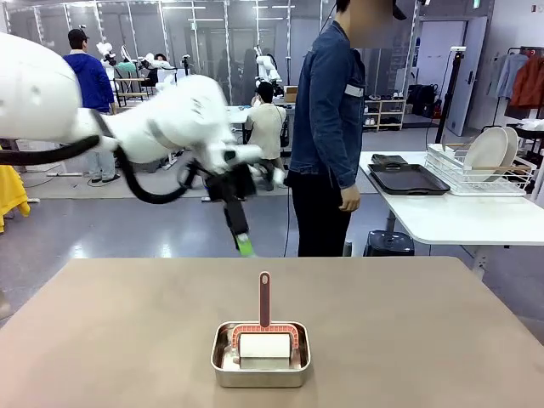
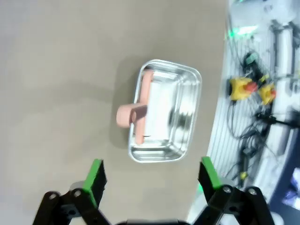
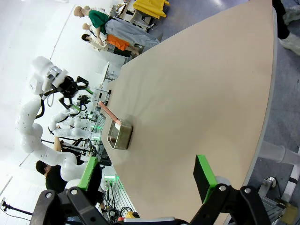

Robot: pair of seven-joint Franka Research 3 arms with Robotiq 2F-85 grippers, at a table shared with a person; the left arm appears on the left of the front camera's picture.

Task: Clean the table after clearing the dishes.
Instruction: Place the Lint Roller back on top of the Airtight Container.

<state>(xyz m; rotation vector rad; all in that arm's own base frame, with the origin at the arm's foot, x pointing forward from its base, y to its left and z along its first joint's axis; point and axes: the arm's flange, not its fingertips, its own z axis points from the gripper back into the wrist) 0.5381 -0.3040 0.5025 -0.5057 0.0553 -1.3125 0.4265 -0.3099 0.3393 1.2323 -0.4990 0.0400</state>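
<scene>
Writing: no brand, label or print can be read on anything in these views.
Table [image 1: 408, 340]: one tan-brown top across the lower half of the front view, bare apart from the pan near the bottom centre.
Steel pan [image 1: 260, 354]: one, small and rectangular, on the table at lower centre of the front view; in the left wrist view it sits at centre frame.
Roller [image 1: 264, 340]: one white roll in a reddish-pink frame lying in the pan, its handle standing up above the rim (the frame looks paler pink from the left wrist camera).
Left gripper [image 2: 151, 180]: released, its two green pads wide apart at the bottom of the left wrist view, holding nothing, above the table with the pan beyond the fingertips; in the front view it hangs at centre left, above the far edge.
Right gripper [image 3: 145, 183]: released, two green pads spread at the bottom of the right wrist view, empty, looking along the table.
Dishes [image 1: 491, 150]: white plates standing on edge in a white rack at right of the front view (at least two).
Trays [image 1: 406, 178]: dark, stacked on the white side table [image 1: 459, 217] beside the rack; count unclear.
People [image 1: 327, 127]: several, one in a denim jacket standing beyond the far edge, upper centre.
</scene>
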